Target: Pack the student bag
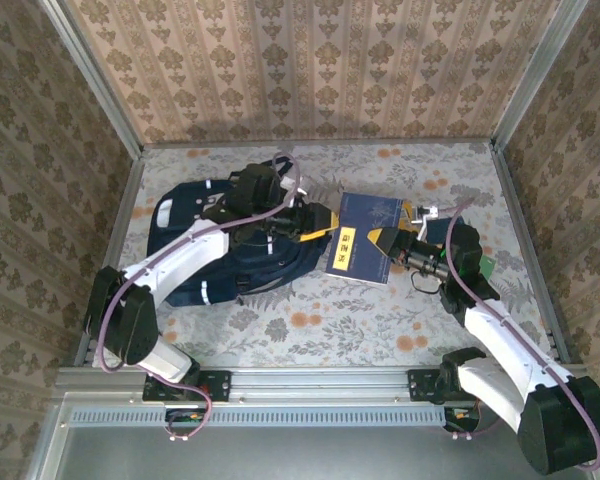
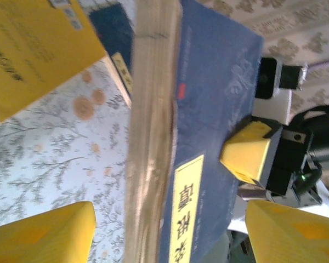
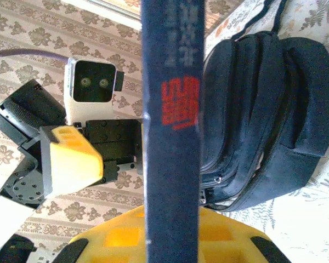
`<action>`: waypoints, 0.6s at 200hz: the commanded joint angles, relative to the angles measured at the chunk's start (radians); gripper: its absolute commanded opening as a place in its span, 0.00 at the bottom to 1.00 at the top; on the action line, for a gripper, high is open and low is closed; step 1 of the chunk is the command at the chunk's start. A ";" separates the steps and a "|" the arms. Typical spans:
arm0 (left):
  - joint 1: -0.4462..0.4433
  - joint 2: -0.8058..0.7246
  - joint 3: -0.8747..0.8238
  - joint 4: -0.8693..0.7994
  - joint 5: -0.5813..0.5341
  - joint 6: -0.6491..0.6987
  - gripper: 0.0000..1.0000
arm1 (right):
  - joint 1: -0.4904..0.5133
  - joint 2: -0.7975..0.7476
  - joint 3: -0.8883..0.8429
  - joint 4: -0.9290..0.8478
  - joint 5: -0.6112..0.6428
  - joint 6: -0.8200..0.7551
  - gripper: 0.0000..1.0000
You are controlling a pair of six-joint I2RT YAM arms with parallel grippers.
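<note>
The student bag point(image 1: 225, 255) lies flat at the left middle of the table, dark navy with white stripes; its zipped side point(image 3: 268, 109) faces the right wrist camera. A blue book point(image 1: 368, 232) with a yellow label is held roughly flat just right of the bag. My right gripper point(image 1: 384, 240) is shut on the book's right side, and the spine point(image 3: 172, 137) runs straight out from the jaws point(image 3: 172, 235). My left gripper point(image 1: 323, 225) reaches over the bag to the book's left edge. Its yellow fingers point(image 2: 44, 233) stand wide open on either side of the page edge point(image 2: 151, 137), not touching it.
A yellow book point(image 2: 27, 49) and another blue book point(image 2: 112, 27) lie on the flowered tabletop beyond the held one. Small items point(image 1: 425, 215) sit behind the right gripper, and a green one point(image 1: 486, 266) lies beside the right arm. Patterned walls close in three sides.
</note>
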 commanded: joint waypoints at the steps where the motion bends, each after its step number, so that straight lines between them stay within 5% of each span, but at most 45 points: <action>1: -0.029 0.030 0.021 0.011 0.098 0.035 0.76 | 0.024 0.001 0.053 0.047 -0.053 -0.011 0.00; 58: -0.027 0.066 0.007 0.145 0.199 -0.027 0.64 | 0.057 0.021 0.082 0.030 -0.070 -0.023 0.00; 120: -0.002 0.051 -0.031 0.359 0.266 -0.155 0.00 | 0.060 0.024 0.091 -0.001 -0.072 -0.044 0.00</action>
